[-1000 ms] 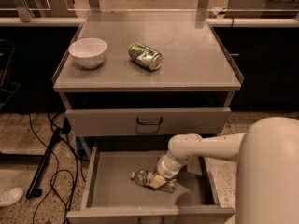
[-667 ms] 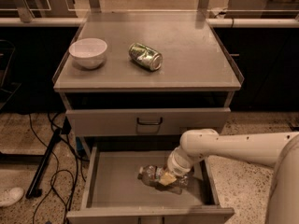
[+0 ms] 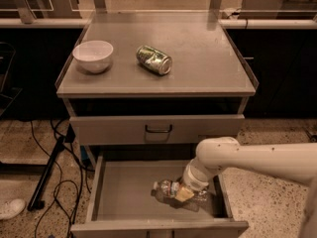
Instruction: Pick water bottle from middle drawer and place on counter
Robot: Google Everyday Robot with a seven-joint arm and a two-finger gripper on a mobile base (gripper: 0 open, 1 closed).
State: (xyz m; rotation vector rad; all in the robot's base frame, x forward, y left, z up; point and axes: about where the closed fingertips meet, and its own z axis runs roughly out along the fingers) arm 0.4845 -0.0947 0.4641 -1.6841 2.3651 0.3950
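One change we see: gripper (image 3: 184,193) clenched on the water bottle (image 3: 166,187), now raised a bit off the middle drawer (image 3: 124,187) floor; lift underway, counter (image 3: 208,48) placement not yet done.

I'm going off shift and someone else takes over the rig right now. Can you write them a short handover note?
Gripper: down in the open middle drawer, at the water bottle; a firm hold cannot be confirmed.
Water bottle: in the drawer, right of centre.
Done: drawer open, gripper at the bottle.
Left: lift the bottle out and set it on the counter, beside the bowl and can.
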